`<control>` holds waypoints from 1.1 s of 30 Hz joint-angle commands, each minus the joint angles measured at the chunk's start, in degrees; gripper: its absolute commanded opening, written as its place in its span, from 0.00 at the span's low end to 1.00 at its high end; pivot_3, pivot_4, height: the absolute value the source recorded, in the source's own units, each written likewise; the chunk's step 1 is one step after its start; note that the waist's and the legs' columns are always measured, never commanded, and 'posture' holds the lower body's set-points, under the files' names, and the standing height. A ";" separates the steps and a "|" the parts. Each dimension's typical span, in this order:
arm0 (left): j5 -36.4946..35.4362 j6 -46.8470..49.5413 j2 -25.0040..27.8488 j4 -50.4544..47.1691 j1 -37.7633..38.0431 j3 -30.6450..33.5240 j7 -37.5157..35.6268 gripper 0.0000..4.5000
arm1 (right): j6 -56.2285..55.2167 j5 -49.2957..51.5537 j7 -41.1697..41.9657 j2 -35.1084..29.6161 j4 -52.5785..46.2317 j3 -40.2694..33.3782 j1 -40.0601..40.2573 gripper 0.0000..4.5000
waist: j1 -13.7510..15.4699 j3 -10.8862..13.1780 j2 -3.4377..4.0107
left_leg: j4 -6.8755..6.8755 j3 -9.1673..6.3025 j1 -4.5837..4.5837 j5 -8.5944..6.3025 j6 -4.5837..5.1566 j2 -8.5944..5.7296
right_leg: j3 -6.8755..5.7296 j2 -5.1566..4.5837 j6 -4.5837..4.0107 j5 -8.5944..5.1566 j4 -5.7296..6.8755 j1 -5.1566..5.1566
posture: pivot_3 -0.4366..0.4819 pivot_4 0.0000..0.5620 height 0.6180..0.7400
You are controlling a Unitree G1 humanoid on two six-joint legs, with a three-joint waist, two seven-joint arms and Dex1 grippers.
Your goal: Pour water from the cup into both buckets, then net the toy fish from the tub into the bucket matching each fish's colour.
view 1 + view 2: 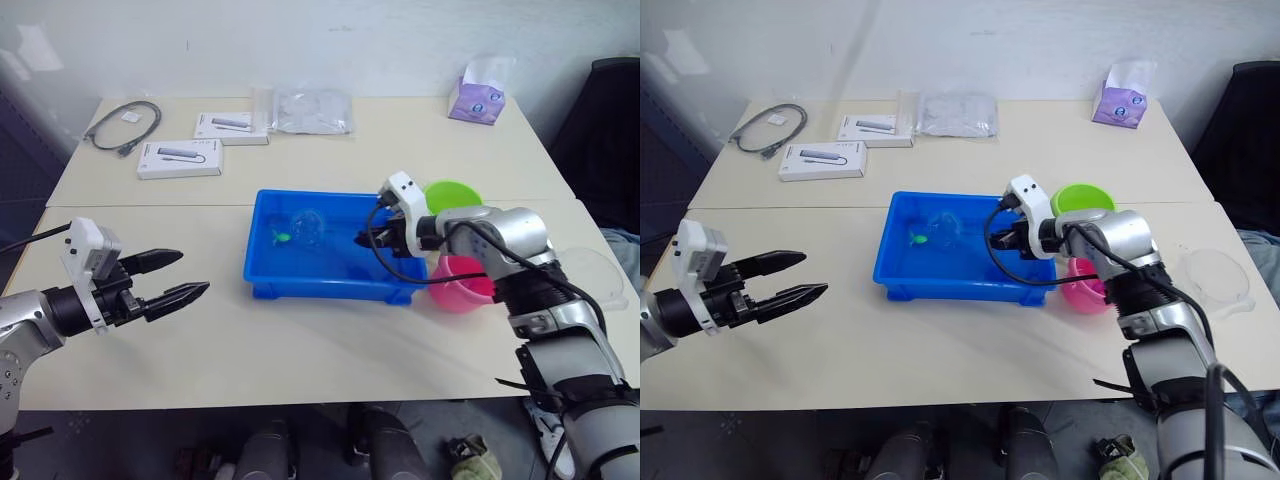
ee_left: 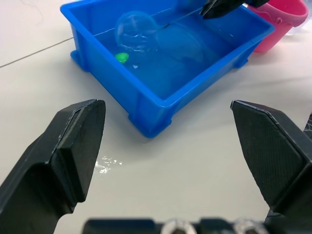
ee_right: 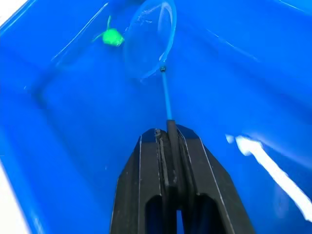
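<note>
The right gripper (image 3: 168, 127) is clamping the net (image 3: 151, 41) handle, hoop reaching beside one green fish (image 3: 112, 36) in the tub (image 1: 262, 275). Left gripper (image 1: 180, 276) is hanging released. Netting appears not yet done.

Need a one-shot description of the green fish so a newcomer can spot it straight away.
Start at the blue tub in the middle of the table, with the green bucket and pink bucket at its right end. In its far-left part lies the green fish, just beside the net hoop. It is the single bright green speck against the blue floor.
</note>
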 commanded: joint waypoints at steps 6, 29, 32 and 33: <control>-0.75 -1.49 1.40 -0.42 -3.91 -1.02 1.08 0.98 | -2.31 -5.62 2.86 4.92 1.27 -0.07 -2.27 0.00 | -0.90 0.00 0.00 | -0.04 0.01 0.02 0.00 -0.02 0.03 | 0.00 0.04 -0.01 -0.01 0.02 -0.02 | 0.48 0.27 1.00; -1.57 -4.28 4.14 5.51 -9.50 -5.60 -4.76 0.98 | 37.92 7.28 -6.21 9.71 -11.12 -26.32 -0.69 0.00 | -1.27 0.00 0.00 | -0.06 0.03 -0.04 -0.02 -0.04 -0.01 | -0.01 0.11 -0.07 -0.04 0.11 -0.12 | 0.48 0.27 1.00; -2.62 -3.80 2.61 4.98 -14.18 -9.70 -4.95 0.98 | 38.25 11.73 -6.82 5.10 -14.92 -29.47 1.35 0.00 | -0.94 0.00 0.01 | -0.06 0.00 -0.04 -0.01 -0.04 -0.06 | -0.01 0.12 -0.07 -0.04 0.12 -0.12 | 0.48 0.27 1.00; -2.69 -3.76 2.16 5.01 -15.48 -10.90 -5.02 0.98 | 38.25 13.30 -7.29 3.79 -15.84 -30.26 1.95 0.00 | -0.80 0.00 0.00 | -0.06 0.00 -0.05 -0.01 -0.04 -0.08 | -0.03 0.13 -0.07 -0.04 0.12 -0.11 | 0.48 0.27 1.00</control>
